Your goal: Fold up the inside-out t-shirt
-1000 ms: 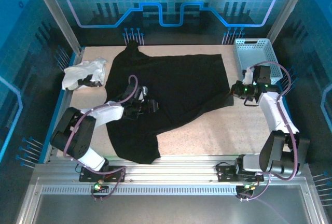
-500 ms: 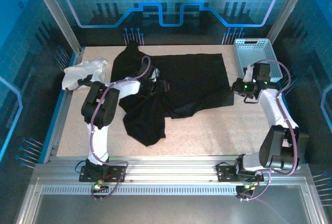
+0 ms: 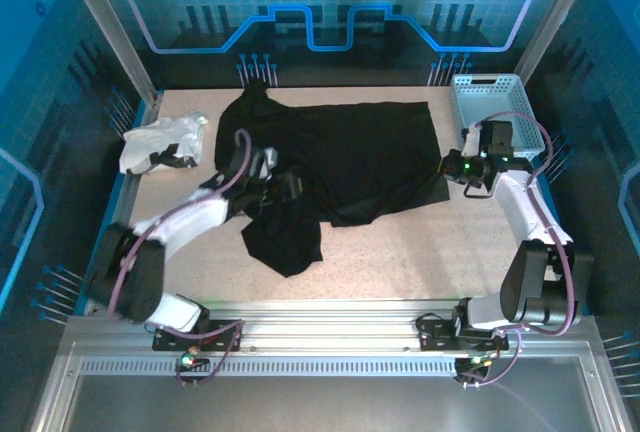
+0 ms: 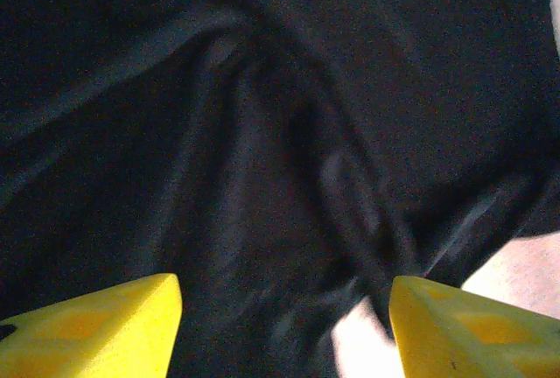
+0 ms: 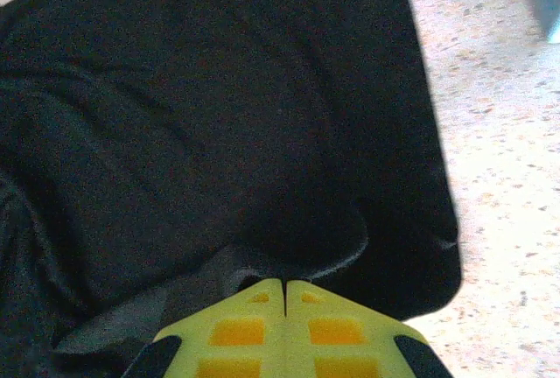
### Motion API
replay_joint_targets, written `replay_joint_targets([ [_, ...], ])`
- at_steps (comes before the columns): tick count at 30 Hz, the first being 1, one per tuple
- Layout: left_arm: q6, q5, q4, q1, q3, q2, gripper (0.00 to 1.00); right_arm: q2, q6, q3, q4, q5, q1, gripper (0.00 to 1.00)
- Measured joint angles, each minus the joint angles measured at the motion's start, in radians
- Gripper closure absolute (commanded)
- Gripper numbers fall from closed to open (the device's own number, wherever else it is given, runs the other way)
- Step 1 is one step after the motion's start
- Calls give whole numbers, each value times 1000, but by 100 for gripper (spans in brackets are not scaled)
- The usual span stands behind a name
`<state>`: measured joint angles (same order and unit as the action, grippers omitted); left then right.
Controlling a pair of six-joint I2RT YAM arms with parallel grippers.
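Speckled tabletop (image 3: 420,252) inside a blue-lit cell. Item: inside-out t-shirt (image 3: 370,152), black, spread across the rear centre, one flap bunched toward the near left. Left hand (image 3: 285,190): fingers apart, poised over the bunched cloth, gripping nothing. Right hand (image 3: 452,168): fingers pressed together on the right hem. Step, as you should read it: straightening before the first fold. Next, you need a grip on that flap to draw it flat. Labels, writing: none legible.

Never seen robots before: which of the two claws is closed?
The right gripper, shut on the edge of the large black cloth t-shirt; the left gripper is open over it.
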<state>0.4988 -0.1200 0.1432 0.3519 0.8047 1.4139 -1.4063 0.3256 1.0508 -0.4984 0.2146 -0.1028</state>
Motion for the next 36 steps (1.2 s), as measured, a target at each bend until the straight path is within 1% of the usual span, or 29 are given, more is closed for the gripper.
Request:
replay_joint_targets([
  [3,26,53,76,-10,-162,-149,35,2,-3,0,-8,-6,53,100],
  [7,56,80,201,-14,-269,-237,35,5,-4,0,-16,-6,98,100],
  [11,77,93,254,12,-286,-243,36,5,-4,0,-16,-10,100,100],
  [17,88,103,256,77,-286,-188,38,9,-9,-4,-17,-10,100,100],
  [21,100,142,255,120,-284,-179,39,23,-12,-10,-20,-19,100,100],
  [23,105,159,253,143,-284,-174,43,34,-12,-16,-20,-22,100,100],
  [30,114,207,218,186,-270,-122,71,39,-14,-24,-24,-24,100,100],
  [34,130,210,191,201,-270,-111,85,41,-16,-24,-25,-24,100,100],
  [36,135,210,188,203,-271,-110,90,46,-16,-24,-25,-24,100,100],
])
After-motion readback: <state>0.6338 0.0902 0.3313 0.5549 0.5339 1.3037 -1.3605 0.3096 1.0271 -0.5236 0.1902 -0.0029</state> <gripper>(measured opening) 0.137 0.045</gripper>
